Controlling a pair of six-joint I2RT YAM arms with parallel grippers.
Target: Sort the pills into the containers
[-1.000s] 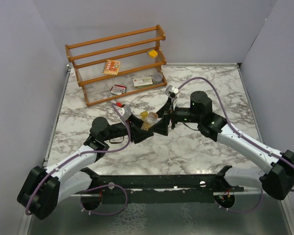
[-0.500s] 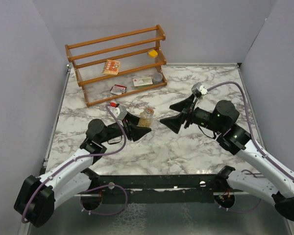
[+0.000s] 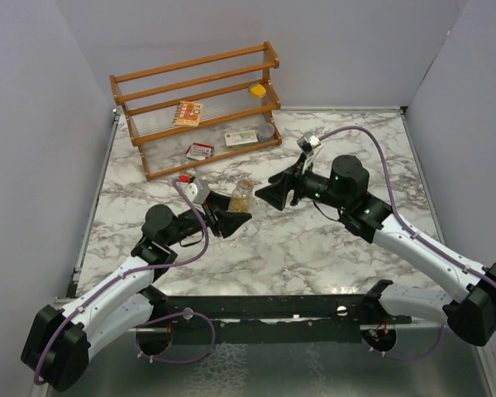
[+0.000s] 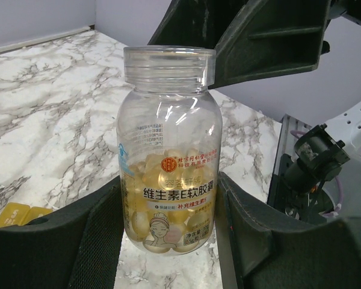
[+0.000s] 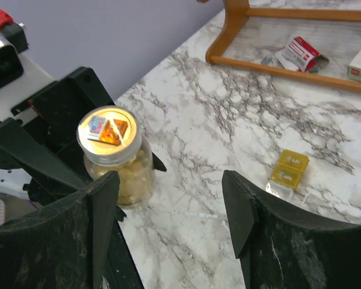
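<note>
The round clear plastic jar (image 4: pixel 168 162), over half full of glossy yellow softgel capsules and capped with a ribbed transparent lid, stands upright just left of centre in the top view. The left gripper (image 3: pixel 234 217) is clamped on its lower body, one matte black finger on each side of the printed label. I cannot tell whether its base rests on the white-and-grey marble table (image 3: pixel 314 248). The right gripper (image 5: pixel 168 180) is spread wide and holds nothing, and it sits just right of the jar in the top view, clear of it. A small squarish translucent yellow box (image 5: pixel 290 168) lies flat on the marble at the right of the right-wrist view, well apart from the jar. The jar should be light and stiff, but its smooth wall is likely slippery and the loose capsules will shift if it tips. The straight labelled wall is the safest hold, and the ribbed lid rim gives purchase for twisting.
</note>
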